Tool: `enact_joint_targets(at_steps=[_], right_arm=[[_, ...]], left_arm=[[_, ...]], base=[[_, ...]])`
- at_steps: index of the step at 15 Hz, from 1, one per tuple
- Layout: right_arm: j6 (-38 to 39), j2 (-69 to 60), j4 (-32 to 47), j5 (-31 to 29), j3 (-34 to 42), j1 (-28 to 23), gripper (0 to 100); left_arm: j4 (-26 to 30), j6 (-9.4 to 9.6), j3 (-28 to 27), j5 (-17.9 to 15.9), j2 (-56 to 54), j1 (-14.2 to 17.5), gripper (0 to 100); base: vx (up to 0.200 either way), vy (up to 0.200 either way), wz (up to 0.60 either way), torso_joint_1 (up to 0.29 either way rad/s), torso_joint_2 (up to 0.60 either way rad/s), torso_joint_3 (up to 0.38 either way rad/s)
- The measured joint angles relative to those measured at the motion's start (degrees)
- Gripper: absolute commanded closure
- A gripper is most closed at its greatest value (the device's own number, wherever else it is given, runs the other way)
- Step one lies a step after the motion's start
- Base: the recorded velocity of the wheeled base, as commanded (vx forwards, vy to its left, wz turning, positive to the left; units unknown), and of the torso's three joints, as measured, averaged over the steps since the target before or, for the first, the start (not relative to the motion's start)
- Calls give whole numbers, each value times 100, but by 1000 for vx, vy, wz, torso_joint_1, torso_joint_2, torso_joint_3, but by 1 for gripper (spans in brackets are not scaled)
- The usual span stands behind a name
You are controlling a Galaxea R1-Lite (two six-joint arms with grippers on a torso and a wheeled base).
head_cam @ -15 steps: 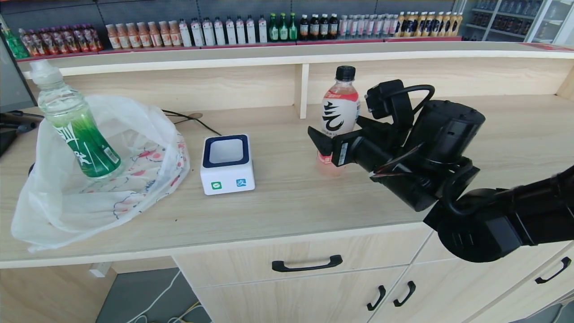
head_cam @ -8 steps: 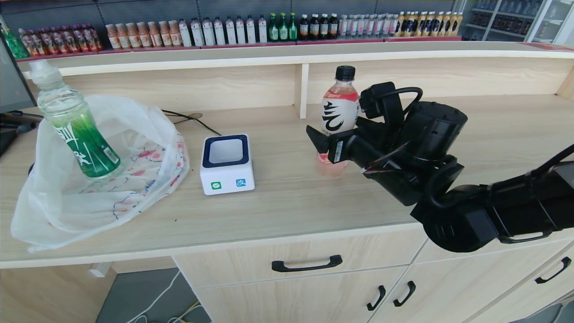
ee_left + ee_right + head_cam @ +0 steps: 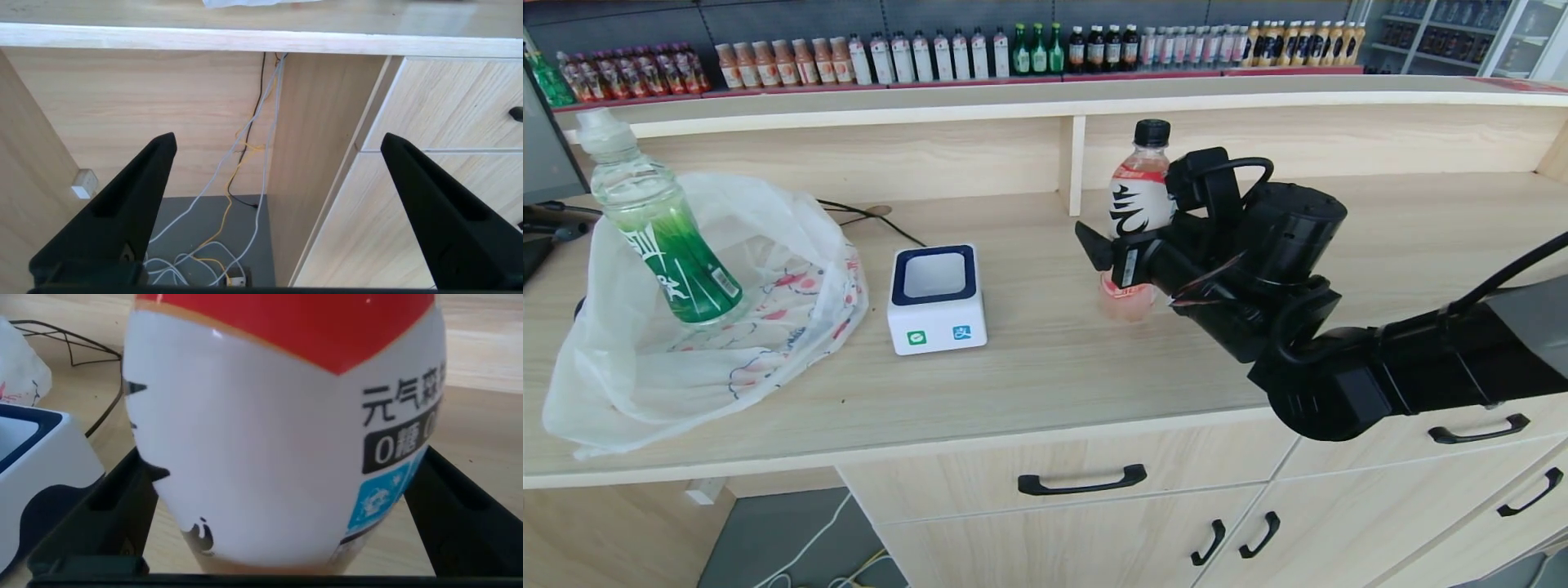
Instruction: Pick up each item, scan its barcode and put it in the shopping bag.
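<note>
A pink drink bottle (image 3: 1139,204) with a white label and black cap stands upright on the wooden counter (image 3: 1054,359), right of the white scanner (image 3: 935,298). My right gripper (image 3: 1123,253) is open around the bottle's lower half. In the right wrist view the bottle (image 3: 278,425) sits between the two fingers, close to both. A green bottle (image 3: 662,229) leans inside the translucent shopping bag (image 3: 768,269) at the counter's left. My left gripper (image 3: 270,212) hangs open below the counter edge, holding nothing.
A black cable (image 3: 874,216) runs behind the scanner. A raised shelf with a divider (image 3: 1076,163) backs the counter. Drawers with black handles (image 3: 1082,482) are below. Loose cables (image 3: 237,163) hang under the counter in the left wrist view.
My right arm has moved only slightly, its open fingers still around the pink bottle. The bottles, bag and scanner have not moved.
</note>
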Motion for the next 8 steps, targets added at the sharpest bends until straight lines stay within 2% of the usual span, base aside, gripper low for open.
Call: enact_joint_targets(at_steps=[3, 4, 8], right_arm=[[-7, 20, 0, 2, -24, -2, 0], [-13, 22, 0, 0, -37, 0, 100], [-11, 24, -6, 10, -45, -2, 100]], left_arm=[[0, 0, 0, 0, 0, 0, 0], [0, 0, 0, 0, 0, -2, 0], [0, 0, 0, -2, 0, -5, 0]], base=[[0, 0, 0, 0, 0, 0], [0, 0, 0, 0, 0, 0], [0, 0, 0, 0, 0, 0]])
